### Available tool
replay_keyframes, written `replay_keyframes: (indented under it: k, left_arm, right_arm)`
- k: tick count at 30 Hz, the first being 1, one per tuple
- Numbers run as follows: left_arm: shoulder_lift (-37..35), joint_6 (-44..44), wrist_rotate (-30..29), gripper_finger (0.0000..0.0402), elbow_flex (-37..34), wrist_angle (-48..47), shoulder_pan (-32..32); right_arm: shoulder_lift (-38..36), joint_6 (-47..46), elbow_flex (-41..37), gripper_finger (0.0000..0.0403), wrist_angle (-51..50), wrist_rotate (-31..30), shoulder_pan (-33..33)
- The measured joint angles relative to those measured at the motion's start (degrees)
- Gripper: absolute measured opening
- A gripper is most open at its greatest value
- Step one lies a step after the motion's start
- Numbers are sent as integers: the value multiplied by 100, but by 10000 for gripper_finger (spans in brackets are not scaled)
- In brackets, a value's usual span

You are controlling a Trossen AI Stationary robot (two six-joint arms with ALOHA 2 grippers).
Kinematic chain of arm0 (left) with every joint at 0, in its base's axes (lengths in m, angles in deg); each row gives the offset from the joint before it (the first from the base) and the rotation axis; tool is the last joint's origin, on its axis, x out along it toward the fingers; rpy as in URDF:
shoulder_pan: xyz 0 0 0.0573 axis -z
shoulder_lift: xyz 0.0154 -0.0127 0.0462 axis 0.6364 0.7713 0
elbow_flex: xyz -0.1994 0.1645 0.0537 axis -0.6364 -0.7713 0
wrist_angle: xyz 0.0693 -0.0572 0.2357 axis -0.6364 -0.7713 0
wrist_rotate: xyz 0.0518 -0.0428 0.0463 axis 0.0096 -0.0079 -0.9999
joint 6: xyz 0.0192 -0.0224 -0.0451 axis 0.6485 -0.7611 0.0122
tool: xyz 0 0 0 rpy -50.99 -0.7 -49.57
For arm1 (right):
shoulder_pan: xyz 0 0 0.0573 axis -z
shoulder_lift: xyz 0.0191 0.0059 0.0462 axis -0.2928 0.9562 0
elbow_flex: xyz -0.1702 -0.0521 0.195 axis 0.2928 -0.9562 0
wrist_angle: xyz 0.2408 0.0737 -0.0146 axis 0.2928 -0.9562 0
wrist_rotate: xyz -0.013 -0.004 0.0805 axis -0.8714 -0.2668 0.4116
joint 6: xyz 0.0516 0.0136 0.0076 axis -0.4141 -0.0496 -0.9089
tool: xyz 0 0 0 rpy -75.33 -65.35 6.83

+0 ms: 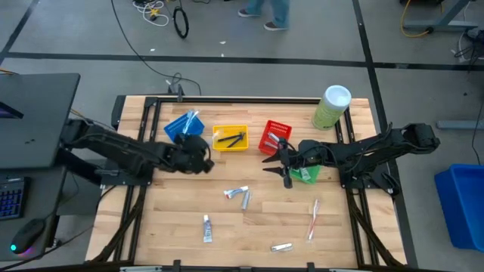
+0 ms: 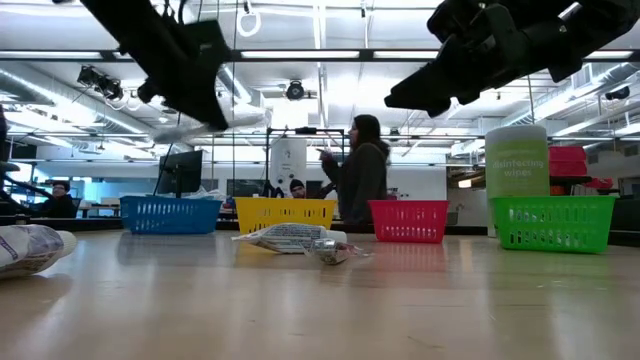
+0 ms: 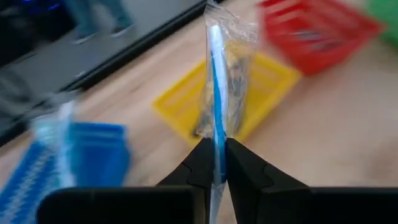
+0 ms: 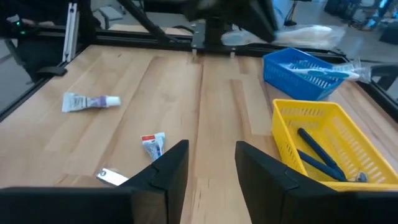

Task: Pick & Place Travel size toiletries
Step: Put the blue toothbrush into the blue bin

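Observation:
My left gripper [image 3: 216,171] is shut on a blue toothbrush in a clear wrapper [image 3: 219,93]. In the high view it [image 1: 198,156] hovers between the blue bin [image 1: 181,125] and the yellow bin [image 1: 231,138]. My right gripper [image 4: 211,165] is open and holds nothing; it [image 1: 276,162] hangs between the red bin [image 1: 274,137] and the green bin [image 1: 308,174]. Small tubes [image 1: 236,193] [image 1: 206,227] [image 1: 281,246] and a pale toothbrush [image 1: 314,219] lie flat on the table. The blue bin [image 4: 305,71] holds toothbrushes and the yellow bin [image 4: 323,143] holds dark razors. My left gripper pinches the wrapped toothbrush between its two fingers near one end [image 3: 216,163]. The toothbrush runs across the fingers and sticks out on both sides of them. It is lifted clear of the table, over the yellow bin's near side [image 3: 186,124].
A tall pale-green canister with a white lid [image 1: 331,107] stands at the far right corner. The four bins stand in a row along the far half of the table. The wooden table [image 1: 166,219] has open room at its near left. People stand in the room beyond [image 2: 362,170].

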Motion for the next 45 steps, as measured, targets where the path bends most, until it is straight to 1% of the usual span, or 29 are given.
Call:
replay_keyframes:
  k: [3,6,9,12,14,16,20,23,26,29,32,37,39,45]
  left_arm:
    - [3,28,23,32,0,-442,-491]
    - [6,36,226,34,0,-898,-1043]
    - [6,-169,142,38,0,-1124,-1583]
    - [6,-41,-94,36,0,-1094,-2068]
    - [6,2,-101,34,0,-940,-2371]
    - [5,41,-63,33,-118,-580,-2582]
    - [6,413,-7,38,-553,70,-2835]
    - [-4,459,13,40,-837,272,-2971]
    - [-163,552,91,37,-1015,468,-3142]
    - [-382,788,315,35,-1244,781,-3371]
    - [-605,1034,632,36,-1509,1405,-3543]
    - [-802,1293,793,36,-2058,2385,-3666]
    - [-823,1285,918,35,-2193,2469,-3718]
    - [-823,1146,953,40,-2477,2655,-3812]
  right_arm:
    - [0,-138,0,141,27,-6,2]
    - [0,-197,0,137,34,-6,2]
    - [0,-258,0,134,34,-42,2]
    - [0,-285,0,132,34,-229,2]
    - [0,-355,0,133,34,-336,2]
    - [0,-462,0,135,34,-446,2]
    - [0,-618,0,133,32,-557,2]
    - [0,-723,0,130,32,-555,2]
    - [0,-736,0,128,26,-555,0]
    - [0,-736,0,130,12,-555,1]
    - [0,-736,0,129,-2,-555,1]
    - [0,-736,0,125,-38,-555,1]
    - [0,-736,0,124,-55,-555,2]
    - [0,-736,0,125,-57,-555,2]
